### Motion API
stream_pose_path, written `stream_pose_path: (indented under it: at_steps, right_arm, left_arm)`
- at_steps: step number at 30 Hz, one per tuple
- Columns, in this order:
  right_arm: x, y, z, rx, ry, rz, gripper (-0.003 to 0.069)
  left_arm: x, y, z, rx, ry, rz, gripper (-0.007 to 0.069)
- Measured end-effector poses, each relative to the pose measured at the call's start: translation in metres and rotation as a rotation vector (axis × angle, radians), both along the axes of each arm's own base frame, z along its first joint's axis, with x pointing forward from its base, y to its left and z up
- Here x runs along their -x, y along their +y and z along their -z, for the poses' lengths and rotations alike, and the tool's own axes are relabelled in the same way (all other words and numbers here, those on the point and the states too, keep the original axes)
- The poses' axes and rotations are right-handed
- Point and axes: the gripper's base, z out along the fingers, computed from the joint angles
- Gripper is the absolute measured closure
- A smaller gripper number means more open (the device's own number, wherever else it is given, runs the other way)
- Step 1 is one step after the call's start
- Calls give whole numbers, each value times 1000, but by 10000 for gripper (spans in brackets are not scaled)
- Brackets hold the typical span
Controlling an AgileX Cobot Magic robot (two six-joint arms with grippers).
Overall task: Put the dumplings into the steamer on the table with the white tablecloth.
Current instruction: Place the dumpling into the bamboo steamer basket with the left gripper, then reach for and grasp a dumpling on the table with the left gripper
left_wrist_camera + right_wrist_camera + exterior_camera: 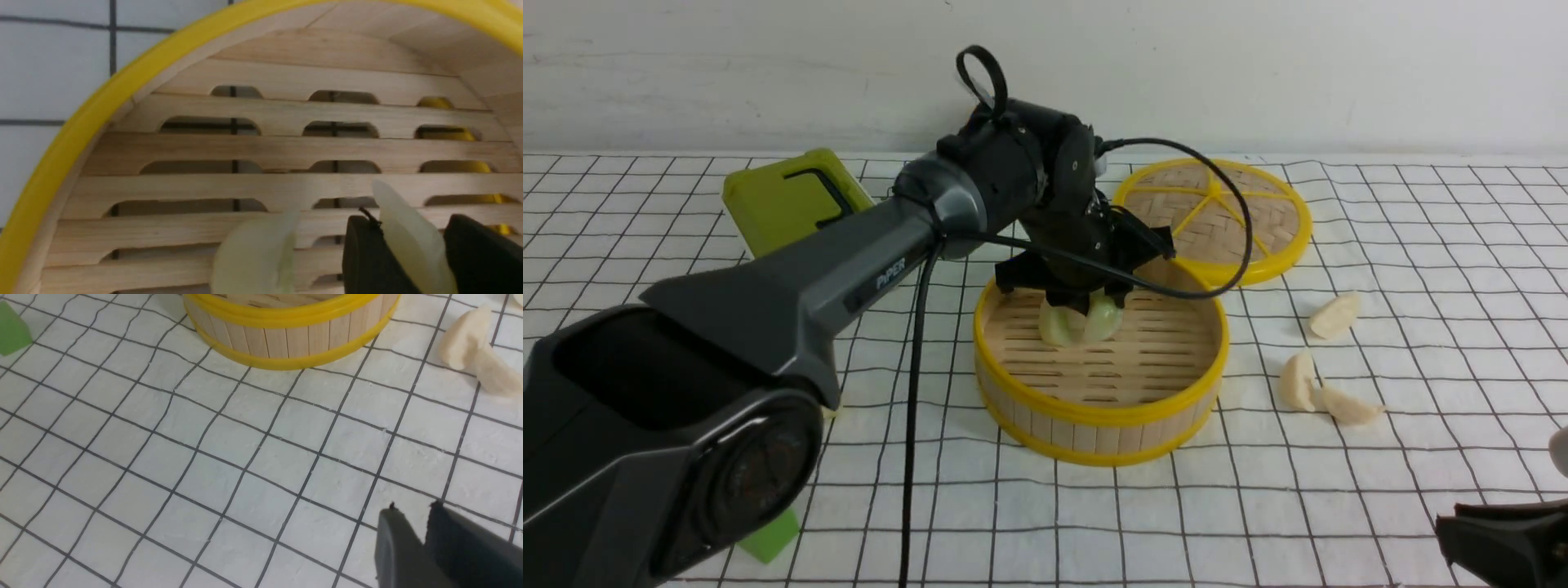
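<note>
The left arm (792, 286) is covering part of the green box (776, 196) and most of a green cube (772, 539), and its wrist is hiding the tops of the pale green dumplings (1078, 325). The left wrist view's edge is cutting off a blurred dumpling (408, 241) between the fingers (363, 261); the right gripper (1462, 531) is running off the front view's corner.

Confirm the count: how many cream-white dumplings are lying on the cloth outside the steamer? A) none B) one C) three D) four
C: three cream-white dumplings lie on the white tablecloth to the right of the steamer. One lies alone, and the other two touch each other nearer the camera.
</note>
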Motion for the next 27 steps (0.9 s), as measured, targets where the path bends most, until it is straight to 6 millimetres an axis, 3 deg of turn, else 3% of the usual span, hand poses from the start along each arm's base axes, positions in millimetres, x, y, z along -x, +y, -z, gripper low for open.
stream_pose_path:
  at_steps: [1, 6, 12, 16, 20, 23, 24, 25, 27]
  right_arm:
    - [0, 0, 0, 0, 5, -4, 545]
    - [2, 1, 1, -1, 19, -13, 541]
    - [2, 1, 1, -5, 24, -15, 535]
    - [2, 2, 1, -12, 27, -15, 533]
    - [2, 2, 1, -12, 27, -15, 529]
    - [2, 2, 1, -17, 28, -14, 525]
    - [2, 2, 1, -17, 28, -14, 525]
    - [2, 2, 1, -19, 28, -14, 523]
    - [2, 2, 1, -23, 29, -12, 522]
  left_arm:
    - [-2, 0, 9, -14, 7, -10, 395]
    - [-5, 0, 10, -20, -24, -16, 379]
    - [-5, 0, 9, -21, -24, -21, 199]
    - [-3, 1, -2, -22, -13, -23, 162]
    - [4, 3, -37, -6, -39, 8, 167]
    - [15, 10, -87, -9, -108, 60, 179]
    - [17, 11, -93, -9, -119, 67, 181]
    - [27, 20, -122, -46, -167, 87, 186]
    - [38, 33, -149, -117, -206, 103, 194]
